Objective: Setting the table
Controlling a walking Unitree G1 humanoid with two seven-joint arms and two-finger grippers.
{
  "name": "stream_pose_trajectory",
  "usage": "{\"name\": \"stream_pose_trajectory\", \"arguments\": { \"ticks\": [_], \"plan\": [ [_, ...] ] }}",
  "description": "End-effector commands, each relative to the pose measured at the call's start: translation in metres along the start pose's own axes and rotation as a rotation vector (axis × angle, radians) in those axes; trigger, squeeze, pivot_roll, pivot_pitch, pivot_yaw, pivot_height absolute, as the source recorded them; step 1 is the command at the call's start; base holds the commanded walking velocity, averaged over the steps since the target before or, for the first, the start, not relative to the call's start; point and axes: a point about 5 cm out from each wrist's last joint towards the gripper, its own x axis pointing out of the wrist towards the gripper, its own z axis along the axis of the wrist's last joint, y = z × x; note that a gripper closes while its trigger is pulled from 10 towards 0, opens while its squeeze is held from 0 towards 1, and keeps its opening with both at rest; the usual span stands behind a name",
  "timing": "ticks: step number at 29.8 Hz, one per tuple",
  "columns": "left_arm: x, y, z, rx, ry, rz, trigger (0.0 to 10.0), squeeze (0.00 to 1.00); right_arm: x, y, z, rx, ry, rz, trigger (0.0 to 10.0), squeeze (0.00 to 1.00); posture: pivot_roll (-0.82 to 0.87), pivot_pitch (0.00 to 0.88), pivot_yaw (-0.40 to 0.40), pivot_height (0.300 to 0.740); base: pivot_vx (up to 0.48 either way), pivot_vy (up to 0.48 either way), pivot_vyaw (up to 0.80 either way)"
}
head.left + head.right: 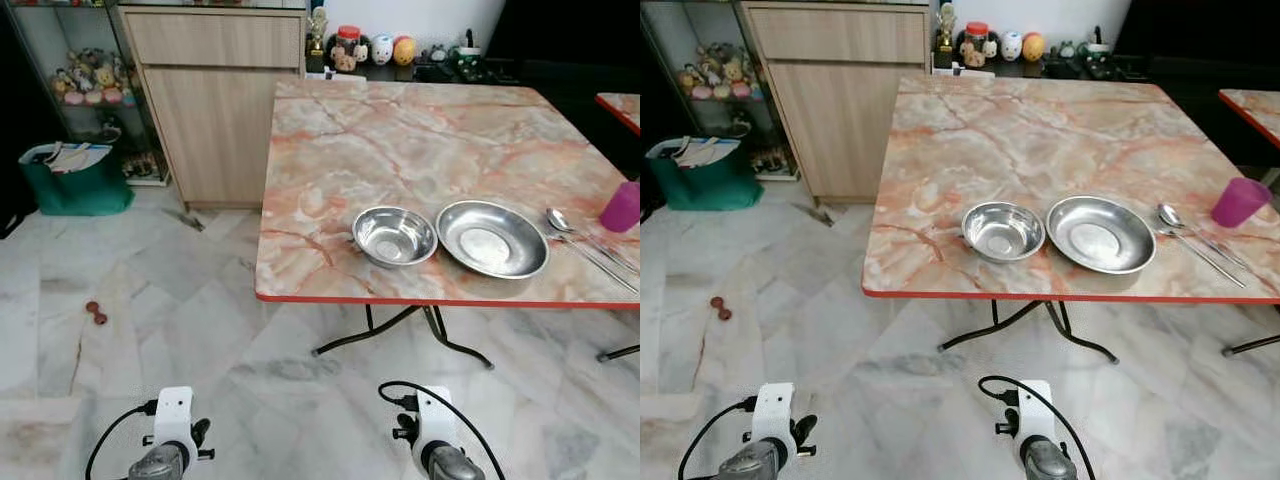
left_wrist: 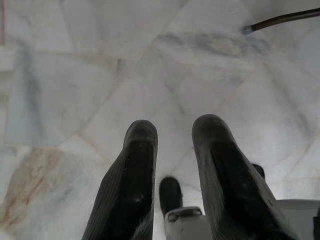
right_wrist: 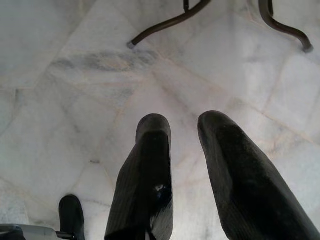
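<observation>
Table [image 1: 400, 150] stood ahead of the robot and a bit to its right, marble-pattern top with a red edge. Near the front edge sat a small steel bowl [image 1: 395, 236], and just beside it on the right a wider steel dish [image 1: 492, 238]; I couldn't tell whether the rims touched. Further right lay a spoon [image 1: 560, 219] with what looked like a pair of metal chopsticks [image 1: 600, 258] alongside, then a pink cup [image 1: 622, 207] at the view's edge.

Both arms hung low over the marble floor [image 1: 180, 310], well short of the table. Left gripper [image 2: 172, 145] pointed at bare floor, fingers slightly parted, nothing held. Right gripper [image 3: 182, 145] was the same: a gap between the fingers, empty, with the table's metal legs [image 3: 165, 22] ahead of it.

Off-task stuff: wooden cabinet [image 1: 215, 95] at the table's left, a green bag [image 1: 75, 180] by a glass shelf of small figures [image 1: 85, 80], a small reddish object [image 1: 96, 313] on the floor.

My read: this was approach, not manipulation. Dishes were already grouped at the near edge and no grasp had been started. Next move likely needed the robot to close in on the table and shift right so the dishes fall within reach, then raise an arm above tabletop height. Risk: thin low bowl rims near the edge, easy to shove off with long fingers.
</observation>
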Motion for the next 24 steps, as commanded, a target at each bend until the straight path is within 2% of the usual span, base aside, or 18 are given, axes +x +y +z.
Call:
{"name": "stream_pose_trajectory", "arguments": {
  "ticks": [1,10,19,24],
  "plan": [
    [-0.002,0.001,-0.009,-0.031,0.030,0.014,10.0,0.00,0.000,-0.003,0.002,-0.003,-0.005,-0.005,10.0,0.00,0.05,0.000,-0.061,0.740,0.000,-0.334,0.00],
    [-0.002,-0.005,-0.013,-0.036,0.038,0.004,10.0,0.00,0.000,-0.003,0.003,0.019,-0.017,-0.042,10.0,0.00,0.05,0.000,-0.056,0.740,0.000,-0.378,0.00],
    [-0.003,-0.001,-0.015,-0.033,0.041,0.018,10.0,0.00,0.000,-0.005,0.002,0.066,-0.022,-0.090,10.0,0.00,0.06,0.000,-0.061,0.740,0.000,-0.403,0.00],
    [-0.004,0.005,-0.016,-0.055,0.043,0.033,10.0,0.00,-0.001,-0.006,0.001,0.059,-0.016,-0.122,10.0,0.00,0.05,0.000,-0.066,0.740,0.000,0.000,0.00]
  ]
}}
